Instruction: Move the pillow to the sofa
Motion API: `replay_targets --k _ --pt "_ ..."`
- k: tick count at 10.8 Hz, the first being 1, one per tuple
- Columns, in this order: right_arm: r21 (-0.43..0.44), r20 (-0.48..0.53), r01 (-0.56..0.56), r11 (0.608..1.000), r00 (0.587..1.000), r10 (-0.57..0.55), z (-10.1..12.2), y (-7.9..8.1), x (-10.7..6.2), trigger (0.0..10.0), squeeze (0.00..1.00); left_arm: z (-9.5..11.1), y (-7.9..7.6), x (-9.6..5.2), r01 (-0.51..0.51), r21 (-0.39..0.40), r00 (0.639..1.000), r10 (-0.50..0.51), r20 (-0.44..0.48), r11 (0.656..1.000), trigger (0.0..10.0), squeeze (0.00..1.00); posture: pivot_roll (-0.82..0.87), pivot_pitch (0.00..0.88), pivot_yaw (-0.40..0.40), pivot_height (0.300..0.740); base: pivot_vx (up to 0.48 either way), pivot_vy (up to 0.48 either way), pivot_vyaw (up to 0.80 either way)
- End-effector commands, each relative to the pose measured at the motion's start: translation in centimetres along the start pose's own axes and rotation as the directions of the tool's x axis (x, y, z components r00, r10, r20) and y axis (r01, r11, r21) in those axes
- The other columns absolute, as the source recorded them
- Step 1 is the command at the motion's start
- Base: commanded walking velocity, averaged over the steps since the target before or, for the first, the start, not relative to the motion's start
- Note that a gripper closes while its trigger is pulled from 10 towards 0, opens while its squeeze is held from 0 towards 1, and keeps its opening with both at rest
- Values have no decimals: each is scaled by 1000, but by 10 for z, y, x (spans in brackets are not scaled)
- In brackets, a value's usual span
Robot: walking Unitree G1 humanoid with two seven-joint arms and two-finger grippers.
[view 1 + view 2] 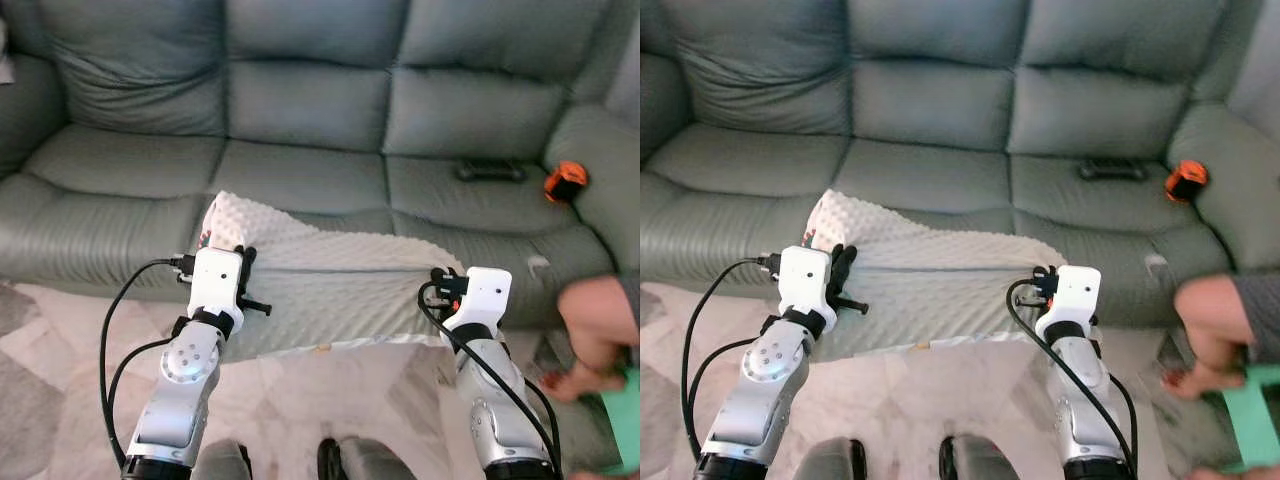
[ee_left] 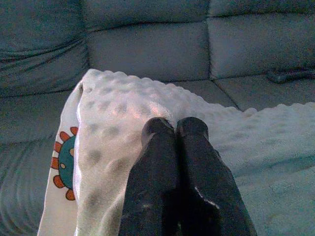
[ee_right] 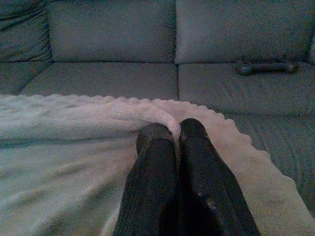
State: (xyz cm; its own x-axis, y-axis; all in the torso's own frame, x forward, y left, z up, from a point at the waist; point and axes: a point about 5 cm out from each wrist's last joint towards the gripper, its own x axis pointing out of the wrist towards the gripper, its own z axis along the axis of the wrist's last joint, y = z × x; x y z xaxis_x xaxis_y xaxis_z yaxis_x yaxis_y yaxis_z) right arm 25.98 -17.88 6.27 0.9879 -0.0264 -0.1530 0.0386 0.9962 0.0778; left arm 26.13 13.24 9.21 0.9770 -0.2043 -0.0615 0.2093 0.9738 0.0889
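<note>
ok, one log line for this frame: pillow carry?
pillow held over sofa front edge | left gripper shut on pillow | right gripper shut on pillow | not yet released

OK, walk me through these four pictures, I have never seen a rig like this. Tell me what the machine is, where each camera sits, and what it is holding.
This is a humanoid robot with two silver arms, each ending in two long black fingers. The two wide pictures come from cameras in its head, looking down at a grey-green sofa. The two dark close-ups come from cameras on its wrists, looking along the fingers.

The left gripper and the right gripper are each shut on one end of a white bumpy pillow, which it holds in front of the sofa's seat edge.

On the right-hand seat lies a dark remote-like object, and an orange and black item sits by the armrest. A person's leg shows at the right edge.
</note>
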Motion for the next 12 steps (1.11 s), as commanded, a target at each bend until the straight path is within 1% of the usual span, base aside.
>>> replay_targets --k 1,4,5,6,8,10,11,12 --pt "-8 22 65 998 998 -64 4 -13 -1 10000 0 6 8 -1 -30 2 999 30 25 1000 10000 0 -43 123 -54 740 277 0 0" --pt "-6 18 62 998 998 -62 4 -13 -1 10000 0 7 6 0 -19 -6 999 19 27 1000 10000 0 -44 127 -55 740 317 0 0" --pt "-7 18 63 998 998 -62 4 -13 -1 10000 0 7 5 0 -16 -10 999 17 28 1000 10000 0 -45 127 -56 740 337 0 -469" --pt "-7 18 63 998 998 -63 4 -13 -1 10000 0 8 4 1 -14 -12 999 14 29 1000 10000 0 -48 127 -56 740 480 0 -425" --pt "-8 13 60 998 998 -60 2 -12 -3 10000 0 7 3 1 -13 -20 1000 13 26 1000 10000 0 -51 130 -57 740 465 0 0" --pt "-8 9 56 998 998 -56 2 -11 -3 10000 0 6 3 1 -13 -28 1000 13 18 1000 10000 0 -53 131 -58 740 446 0 -678" --pt "-8 11 57 998 998 -57 3 -12 -3 10000 0 6 2 2 -14 -33 1000 14 15 999 10000 0 -54 130 -59 740 334 345 -425" --pt "-8 13 57 998 998 -57 3 -12 -2 10000 0 6 3 2 -18 -34 1000 19 10 999 10000 0 -54 130 -60 740 315 364 0"
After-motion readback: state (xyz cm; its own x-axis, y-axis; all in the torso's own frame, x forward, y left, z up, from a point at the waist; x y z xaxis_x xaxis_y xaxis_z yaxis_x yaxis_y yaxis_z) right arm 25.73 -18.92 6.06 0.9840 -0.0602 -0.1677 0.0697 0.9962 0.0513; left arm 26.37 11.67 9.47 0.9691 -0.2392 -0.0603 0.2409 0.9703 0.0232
